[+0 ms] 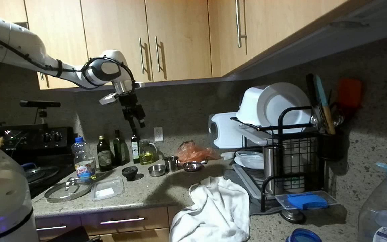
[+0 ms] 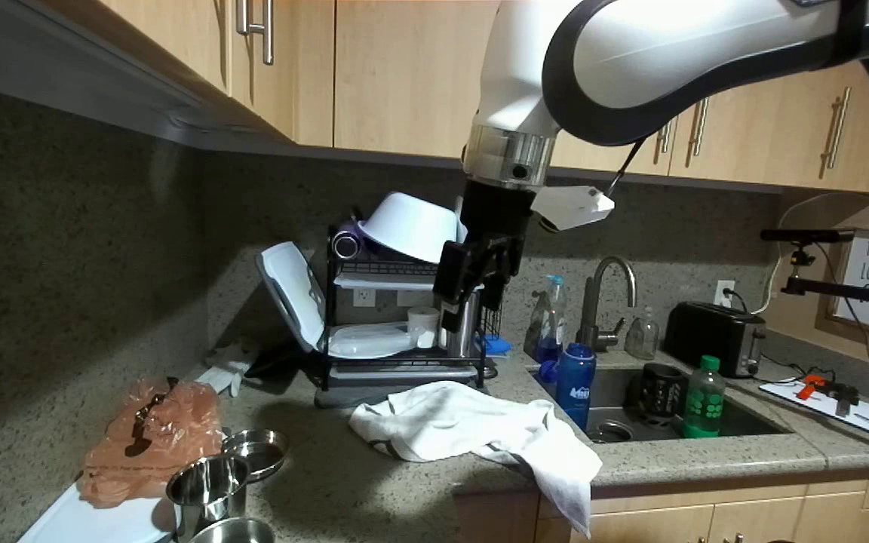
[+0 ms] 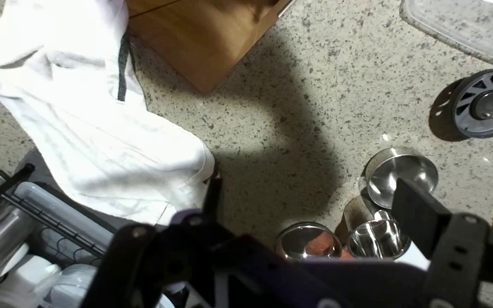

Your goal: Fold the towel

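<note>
My black two-finger gripper hangs fingertips down, well above the grey speckled stone countertop, clear of everything on it. Fingers spread wide; wrist view shows counter through the gap, only air between the pads.

White crumpled cloth towel: loose heap at the inside corner of the L-shaped top, unfolded, well apart from me. One end hangs down over the front edge, toward the stainless-steel sink. Dark strip along part of it in the wrist view. Its back side lies right by the black wire dish rack near the back edge and overlaps the grey mat under it; can't tell if cloth touches rack. Rack carries a tilted white plastic basin up top.

Other leg of the L: tall stainless-steel cup between two shallow stainless-steel bowls, toward the back edge, crumpled orange plastic bag just beside them. Clear rectangular plastic lid closer to the front edge, small round black-and-grey piece with slotted top between it and the bowls.
</note>
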Robot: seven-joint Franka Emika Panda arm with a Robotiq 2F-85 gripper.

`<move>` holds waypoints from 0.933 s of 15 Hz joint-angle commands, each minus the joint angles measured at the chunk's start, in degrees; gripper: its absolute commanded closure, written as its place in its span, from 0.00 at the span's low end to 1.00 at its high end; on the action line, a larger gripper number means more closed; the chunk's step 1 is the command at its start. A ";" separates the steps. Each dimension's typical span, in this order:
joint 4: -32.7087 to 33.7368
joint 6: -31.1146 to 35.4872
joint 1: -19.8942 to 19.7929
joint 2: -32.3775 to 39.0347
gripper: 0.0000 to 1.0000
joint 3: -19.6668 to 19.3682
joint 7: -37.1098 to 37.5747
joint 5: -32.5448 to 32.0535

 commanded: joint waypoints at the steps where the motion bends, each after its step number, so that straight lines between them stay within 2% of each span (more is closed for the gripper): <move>1: -1.83 0.81 0.38 1.67 0.00 -2.43 -0.87 0.69; 5: -4.41 0.62 -0.10 4.00 0.00 -5.72 -1.87 2.37; 9: -7.45 -0.43 -1.39 6.16 0.00 -9.33 0.31 7.31; 14: -13.81 0.46 -5.00 7.07 0.00 -13.01 4.10 12.78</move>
